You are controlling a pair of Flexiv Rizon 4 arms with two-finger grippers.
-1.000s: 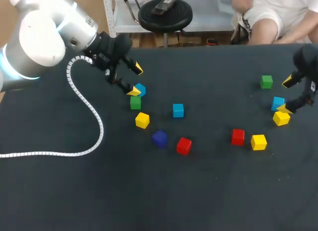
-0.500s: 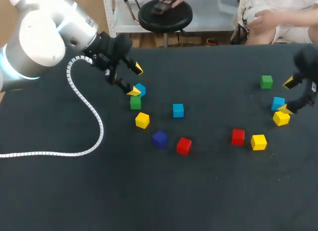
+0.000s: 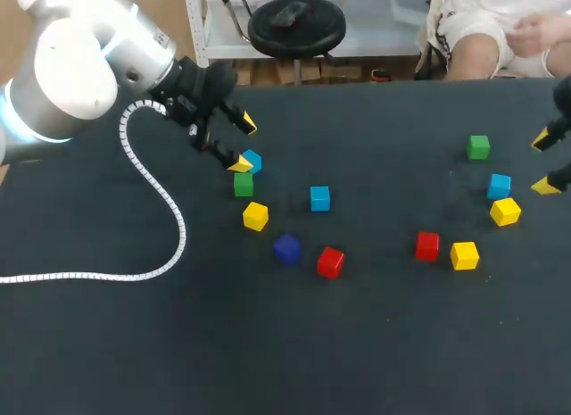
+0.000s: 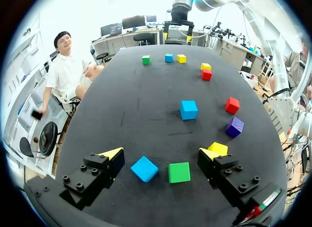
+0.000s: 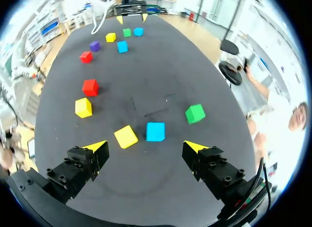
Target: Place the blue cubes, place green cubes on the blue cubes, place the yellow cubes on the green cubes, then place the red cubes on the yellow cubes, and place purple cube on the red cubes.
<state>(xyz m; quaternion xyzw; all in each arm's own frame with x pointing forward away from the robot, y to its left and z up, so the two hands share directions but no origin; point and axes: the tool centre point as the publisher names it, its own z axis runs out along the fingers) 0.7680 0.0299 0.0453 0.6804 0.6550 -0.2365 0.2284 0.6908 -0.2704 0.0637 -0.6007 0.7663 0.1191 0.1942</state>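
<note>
- Dark cloth-covered table (image 3: 375, 344), head view: left gripper (image 3: 243, 144), fingers apart, straddles a small light-blue cube (image 3: 252, 160). A small green cube (image 3: 243, 185) sits just beside it. The right gripper (image 3: 543, 162) hangs spread and empty near the table's edge.
- Left wrist view: the light-blue cube lies tilted between the fingers, so closing could twist it or nudge the green cube.
- Right wrist view: a second blue cube (image 5: 155, 131) lies just beside a yellow cube (image 5: 126, 136), so a grab might catch both.
</note>
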